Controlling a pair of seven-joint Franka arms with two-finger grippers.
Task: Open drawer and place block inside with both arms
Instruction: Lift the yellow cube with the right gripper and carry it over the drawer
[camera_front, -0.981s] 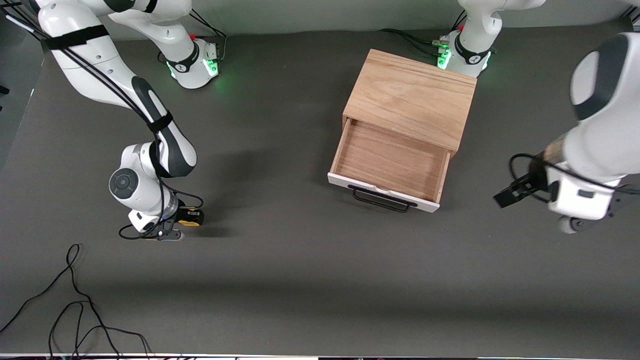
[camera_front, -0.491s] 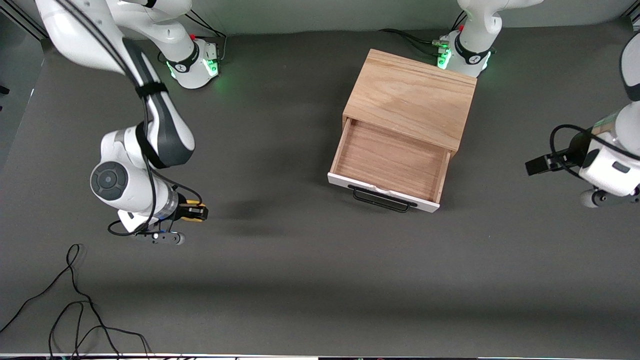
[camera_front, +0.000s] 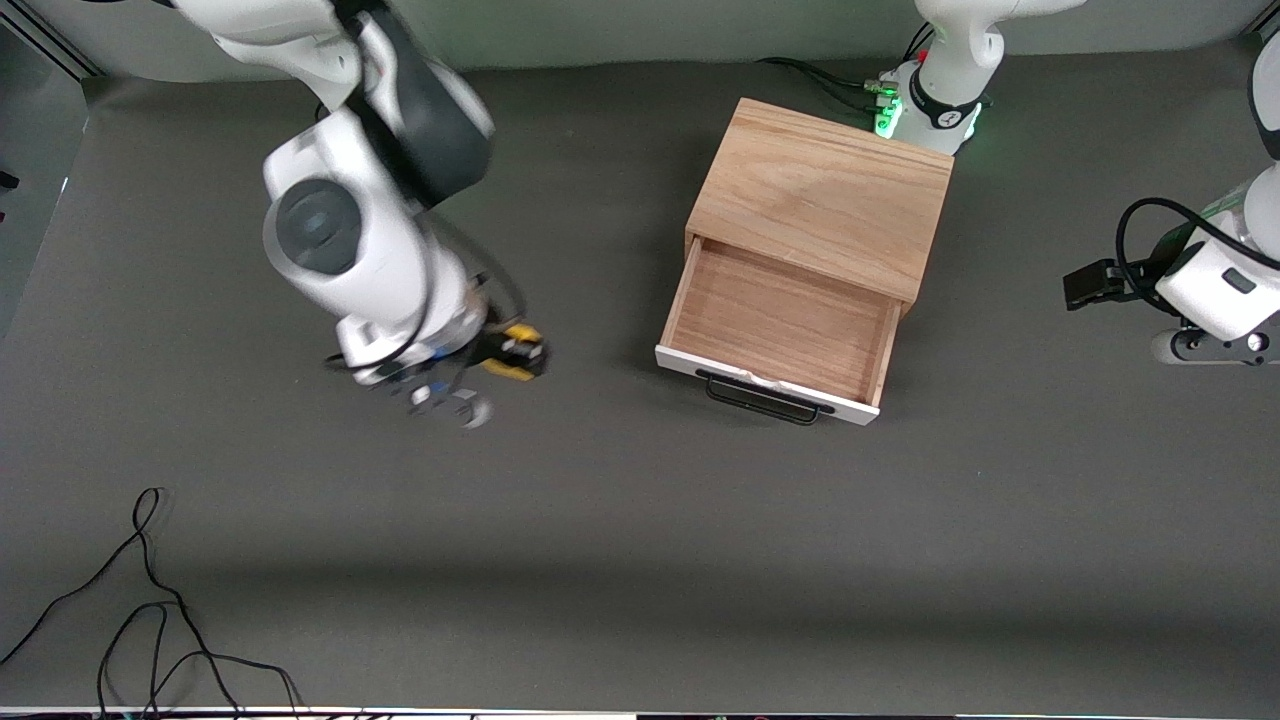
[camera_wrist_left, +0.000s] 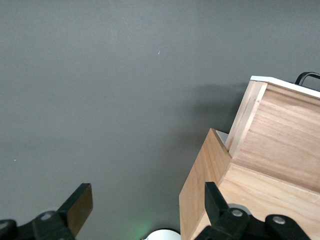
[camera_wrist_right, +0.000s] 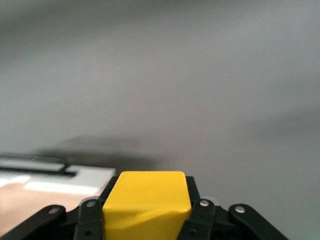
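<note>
The right arm (camera_front: 370, 230) is smeared with motion in the front view, and its claw (camera_front: 500, 352) shows only as a dark blur with a scrap of yellow from the block (camera_front: 520, 345) at about its 3 o'clock. In the right wrist view the block (camera_wrist_right: 146, 205) is cut off at the 6 o'clock edge, and the drawer (camera_wrist_right: 45, 182) at 9 o'clock is soft and cropped. The left claw (camera_wrist_left: 145, 212) is clipped at 6 o'clock in its wrist view, and the cabinet (camera_wrist_left: 260, 190) runs off at 3 o'clock.
</note>
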